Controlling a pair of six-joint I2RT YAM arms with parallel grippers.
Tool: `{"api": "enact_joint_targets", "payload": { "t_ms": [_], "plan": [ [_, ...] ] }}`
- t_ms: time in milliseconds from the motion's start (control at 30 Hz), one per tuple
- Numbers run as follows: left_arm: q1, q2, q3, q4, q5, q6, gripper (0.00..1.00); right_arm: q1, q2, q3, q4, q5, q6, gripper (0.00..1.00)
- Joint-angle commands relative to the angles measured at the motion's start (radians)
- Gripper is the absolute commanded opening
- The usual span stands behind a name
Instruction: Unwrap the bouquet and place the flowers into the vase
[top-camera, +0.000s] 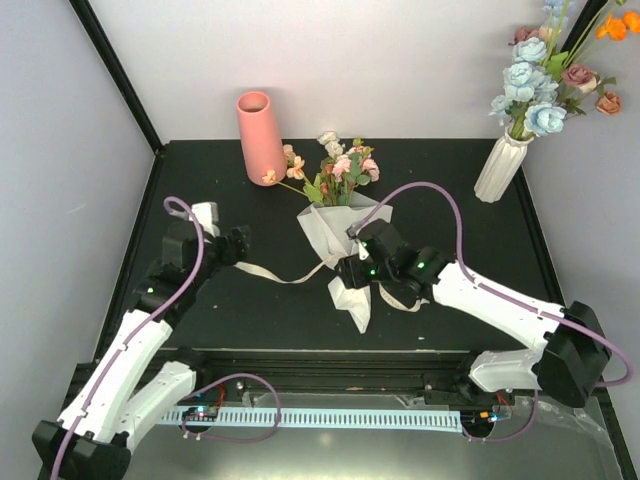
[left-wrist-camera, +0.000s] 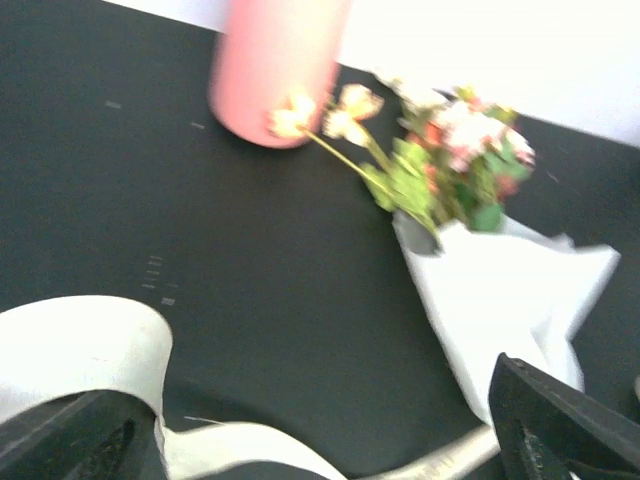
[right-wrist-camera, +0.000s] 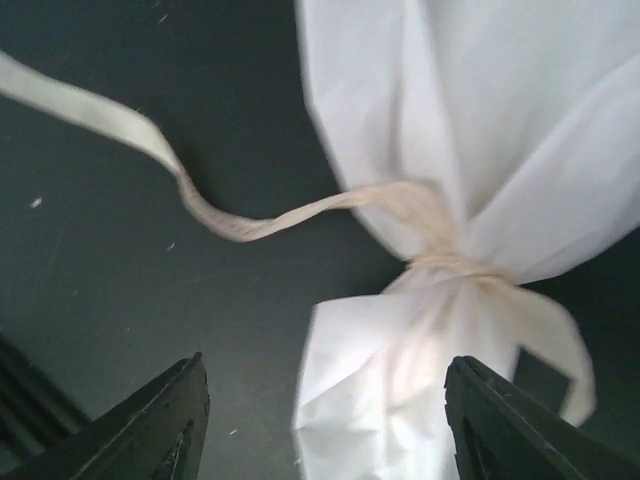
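The bouquet (top-camera: 340, 225) lies on the black table, its white paper (right-wrist-camera: 480, 130) tied at the neck by a cream ribbon (right-wrist-camera: 445, 262). The flowers (top-camera: 342, 165) spill out of the wrap toward the pink vase (top-camera: 255, 135), which stands upright at the back left. My right gripper (right-wrist-camera: 330, 425) hangs open over the paper's lower end, which lies below the jaws without being pinched. My left gripper (left-wrist-camera: 320, 440) is open wide to the left of the bouquet. The ribbon's long loose tail (left-wrist-camera: 250, 450) is draped over its left finger, ungripped.
A white ribbed vase (top-camera: 500, 165) holding blue, mauve and orange flowers (top-camera: 535, 85) stands at the back right corner. The ribbon tail (top-camera: 275, 275) runs above the table from the left gripper (top-camera: 238, 247) to the bouquet under the right gripper (top-camera: 357, 268). White walls close in the sides.
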Motion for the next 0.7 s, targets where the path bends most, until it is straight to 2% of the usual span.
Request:
{"api": "enact_joint_targets", "payload": {
  "t_ms": [0,67,167,267,400,500,600,667],
  "plan": [
    [-0.124,0.046,0.026,0.028,0.185,0.058,0.88,-0.139,-0.02,-0.011,-0.04,0.05,-0.025,0.66],
    [-0.189,0.09,0.013,0.077,0.238,0.035,0.87,-0.217,-0.009,-0.022,-0.009,0.01,-0.027,0.65],
    [-0.334,0.176,0.012,0.111,0.213,-0.003,0.87,-0.289,0.032,-0.006,0.025,-0.03,-0.039,0.65],
    [-0.443,0.278,0.042,0.103,0.138,-0.015,0.98,-0.324,0.113,0.046,0.032,-0.048,-0.052,0.65],
    [-0.551,0.402,0.167,-0.097,-0.095,-0.015,0.99,-0.353,0.252,0.131,0.01,-0.061,-0.065,0.67],
    [-0.552,0.43,0.261,-0.334,-0.39,-0.029,0.99,-0.372,0.298,0.166,0.003,-0.082,-0.07,0.69],
    [-0.535,0.464,0.336,-0.521,-0.717,0.027,0.99,-0.382,0.309,0.175,0.002,-0.081,-0.074,0.72],
    [-0.522,0.513,0.431,-0.644,-0.774,0.006,0.99,-0.39,0.314,0.179,0.0,-0.069,-0.076,0.73]
  ]
}}
